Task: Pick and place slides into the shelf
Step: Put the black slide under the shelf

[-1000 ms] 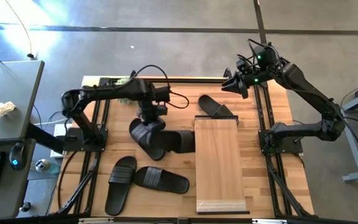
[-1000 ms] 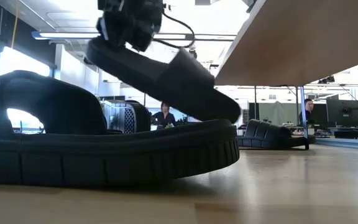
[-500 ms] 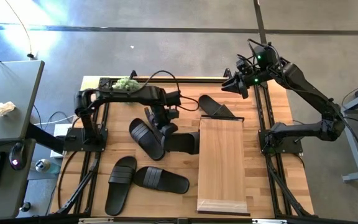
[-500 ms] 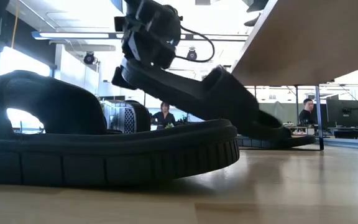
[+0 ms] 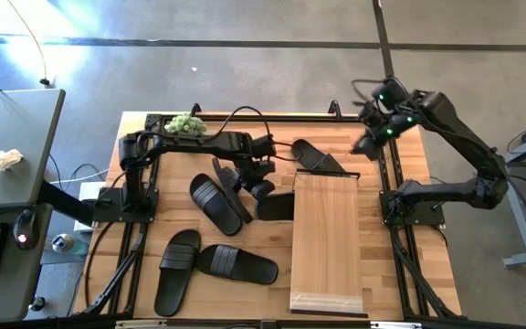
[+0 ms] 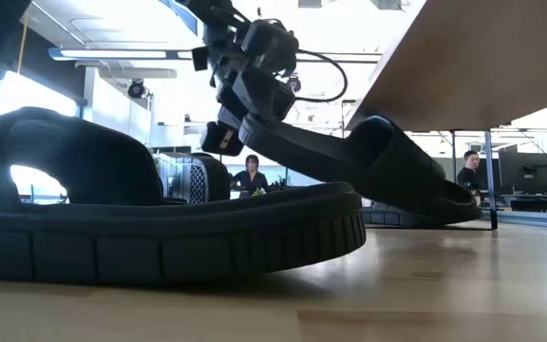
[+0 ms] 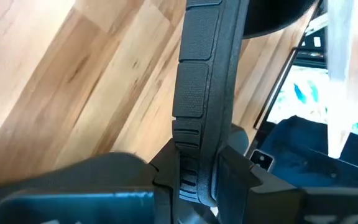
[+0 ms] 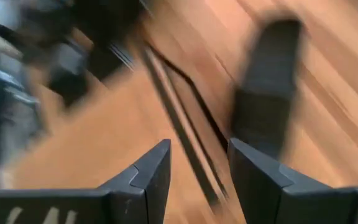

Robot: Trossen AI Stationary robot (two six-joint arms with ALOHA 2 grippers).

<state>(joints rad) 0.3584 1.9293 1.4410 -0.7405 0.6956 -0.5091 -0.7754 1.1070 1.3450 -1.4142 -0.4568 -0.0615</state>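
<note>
The held slide (image 5: pixel 277 205) hangs from the left hand (image 5: pixel 261 185), its toe end just under the shelf's (image 5: pixel 325 239) left edge. Only the low view shows it clear of the surface (image 6: pixel 425 294) — slide (image 6: pixel 368 169) tilted, toe down beneath the plank (image 6: pixel 473 57), above another slide (image 6: pixel 160 223) lying close to the camera. The left wrist view shows what the others hide: the fingers (image 7: pixel 238 180) clenched on the slide's sole edge (image 7: pixel 197 93).

From above, four more slides lie left of the shelf (image 5: pixel 215 203) (image 5: pixel 177 270) (image 5: pixel 236 263), and one (image 5: pixel 315 155) sits just beyond the shelf's far end. The shelf top carries nothing.

The right hand (image 5: pixel 370 143) hovers near the far right corner, fingers (image 8: pixel 148 177) parted and grasping nothing. No writing is legible.
</note>
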